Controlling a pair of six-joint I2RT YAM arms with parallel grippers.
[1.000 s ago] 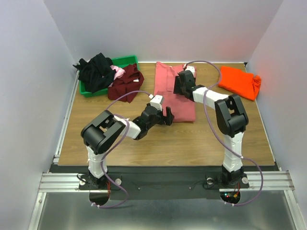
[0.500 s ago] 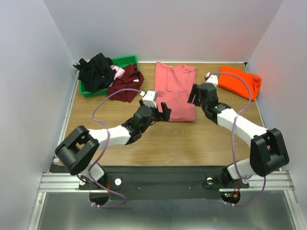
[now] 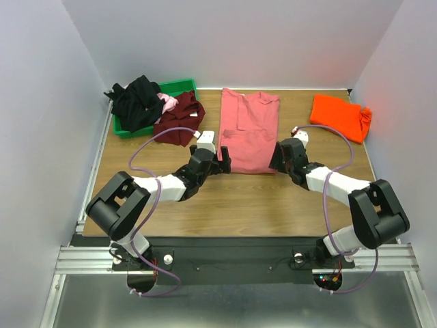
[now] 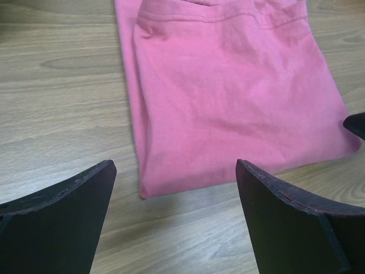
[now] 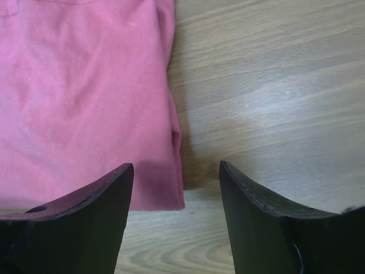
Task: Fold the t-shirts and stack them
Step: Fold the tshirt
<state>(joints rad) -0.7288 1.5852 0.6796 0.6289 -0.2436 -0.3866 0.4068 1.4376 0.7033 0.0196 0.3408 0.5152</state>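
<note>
The salmon-pink t-shirt [image 3: 249,133] lies flat on the table [image 3: 239,198], midway between the left and right edges and reaching toward the far edge. It is folded lengthwise into a long panel, with its short near end facing the arms. The left gripper [image 4: 174,168] sits low at the near-left corner of that panel, fingers spread wide and empty, the corner lying between them. The right gripper [image 5: 177,168] mirrors it at the near-right corner, likewise parted and holding nothing. This paired stance appears meant for pinching both near corners at once, so the near end can be carried over toward the collar without skewing. The orange t-shirt [image 3: 339,117] rests by itself near the far right corner, compactly folded, and seems to mark the stacking spot. The green plastic bin [image 3: 179,87] stands at the far left corner. It holds a crumpled black t-shirt [image 3: 136,101] that overflows its left wall, with a light pink t-shirt [image 3: 167,102] showing beside it. The dark maroon t-shirt [image 3: 179,117] spills over the bin's near wall onto the table. These three appear unfolded.
</note>
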